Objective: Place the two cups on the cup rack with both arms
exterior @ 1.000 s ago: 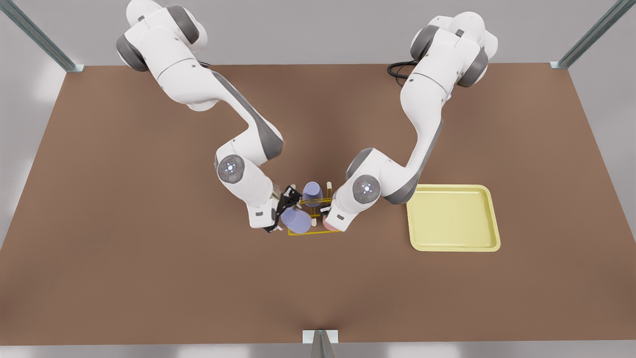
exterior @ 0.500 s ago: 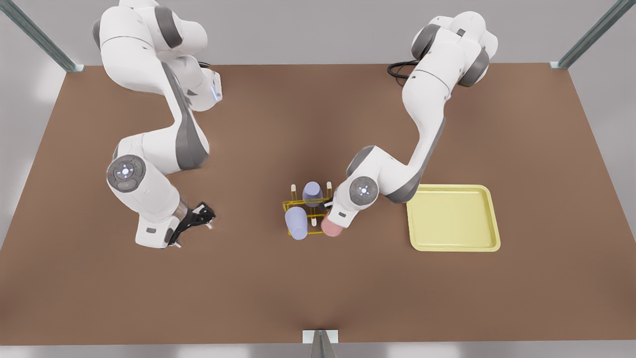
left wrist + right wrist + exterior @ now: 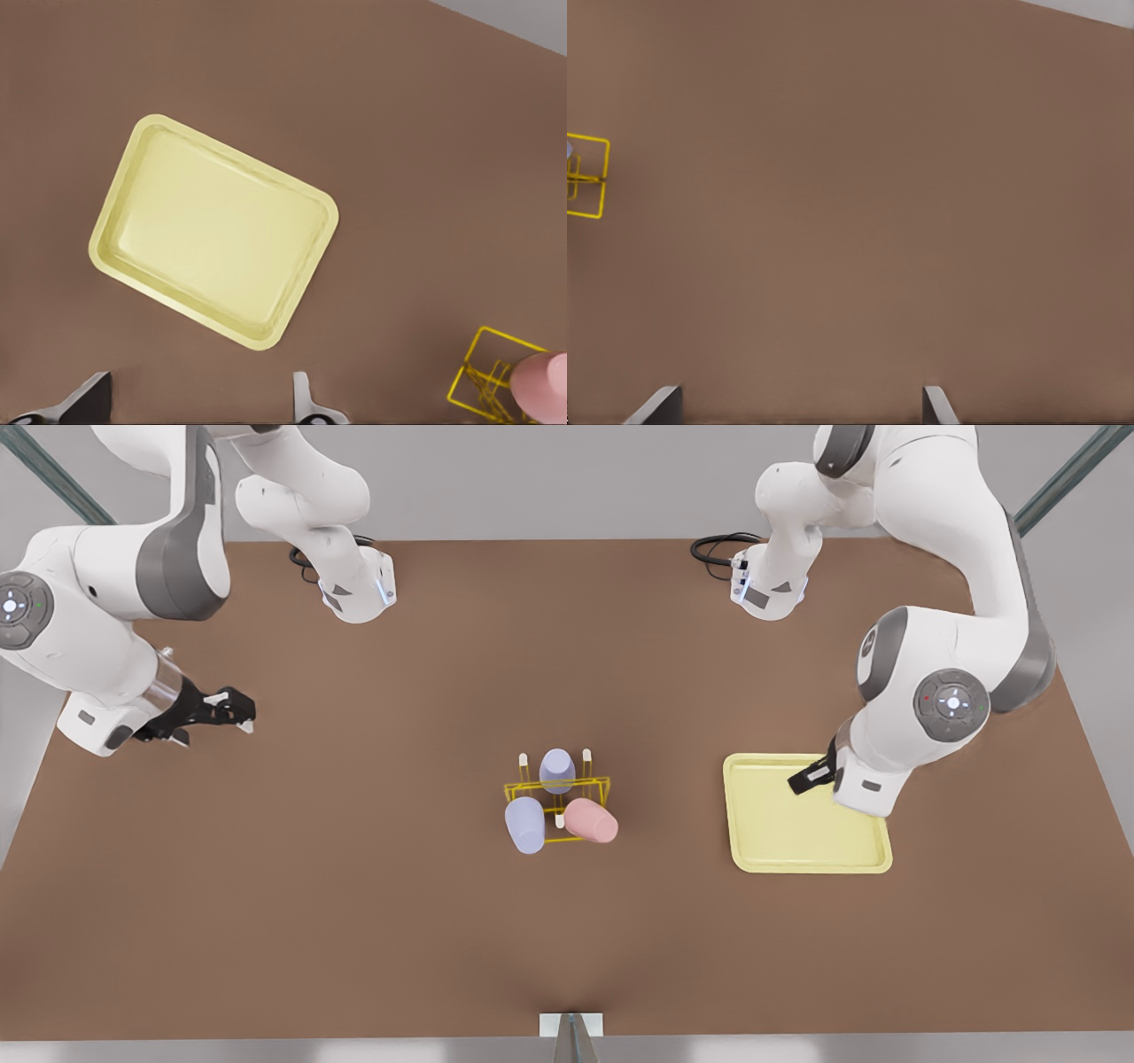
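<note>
The yellow wire cup rack (image 3: pixel 602 784) stands mid-table. A lavender cup (image 3: pixel 524 825) leans on its near left peg and a salmon pink cup (image 3: pixel 591 820) on its near right peg. Another lavender cup (image 3: pixel 557 770) sits at the rack's back. My left gripper (image 3: pixel 806 778) hangs open above the tray at the front view's right. Its wrist view shows the fingertips (image 3: pixel 301 403), the rack (image 3: pixel 478 372) and the pink cup (image 3: pixel 545 385). My right gripper (image 3: pixel 235 713) is open far off at the front view's left. The rack's corner (image 3: pixel 589 177) appears in its wrist view.
A pale-yellow square tray (image 3: pixel 780 841) lies right of the rack, also seen from the left wrist (image 3: pixel 213 230). Black cables (image 3: pixel 713 549) lie by the arm base at the back. Bare brown table surrounds the rack.
Both grippers let go of their cups at the rack and drew back. The right went to the front view's far left, then the left went over the tray. Both cups stay on the rack.
</note>
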Controlling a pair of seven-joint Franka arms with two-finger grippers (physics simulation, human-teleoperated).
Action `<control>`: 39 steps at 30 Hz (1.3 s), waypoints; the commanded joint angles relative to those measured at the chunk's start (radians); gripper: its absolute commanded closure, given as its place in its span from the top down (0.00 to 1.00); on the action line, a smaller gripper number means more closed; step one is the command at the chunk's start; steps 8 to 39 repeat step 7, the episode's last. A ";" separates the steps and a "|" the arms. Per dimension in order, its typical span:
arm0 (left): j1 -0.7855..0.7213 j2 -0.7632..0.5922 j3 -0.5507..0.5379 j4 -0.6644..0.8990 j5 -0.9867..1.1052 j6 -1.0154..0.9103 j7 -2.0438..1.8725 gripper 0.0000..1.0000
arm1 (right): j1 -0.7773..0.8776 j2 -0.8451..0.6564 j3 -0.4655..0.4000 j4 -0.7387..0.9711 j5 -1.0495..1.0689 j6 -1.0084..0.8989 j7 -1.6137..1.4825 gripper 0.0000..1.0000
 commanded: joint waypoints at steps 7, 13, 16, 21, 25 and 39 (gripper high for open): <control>0.002 -0.050 -0.001 -0.014 -0.028 -0.078 0.724 1.00 | 0.009 0.002 0.000 -0.004 0.002 -0.008 0.113 1.00; 0.002 -0.050 -0.001 -0.014 -0.028 -0.078 0.724 1.00 | 0.009 0.002 0.000 -0.004 0.002 -0.008 0.113 1.00; 0.002 -0.050 -0.001 -0.014 -0.028 -0.078 0.724 1.00 | 0.009 0.002 0.000 -0.004 0.002 -0.008 0.113 1.00; 0.002 -0.050 -0.001 -0.014 -0.028 -0.078 0.724 1.00 | 0.009 0.002 0.000 -0.004 0.002 -0.008 0.113 1.00; 0.002 -0.050 -0.001 -0.014 -0.028 -0.078 0.724 1.00 | 0.009 0.002 0.000 -0.004 0.002 -0.008 0.113 1.00; 0.002 -0.050 -0.001 -0.014 -0.028 -0.078 0.724 1.00 | 0.009 0.002 0.000 -0.004 0.002 -0.008 0.113 1.00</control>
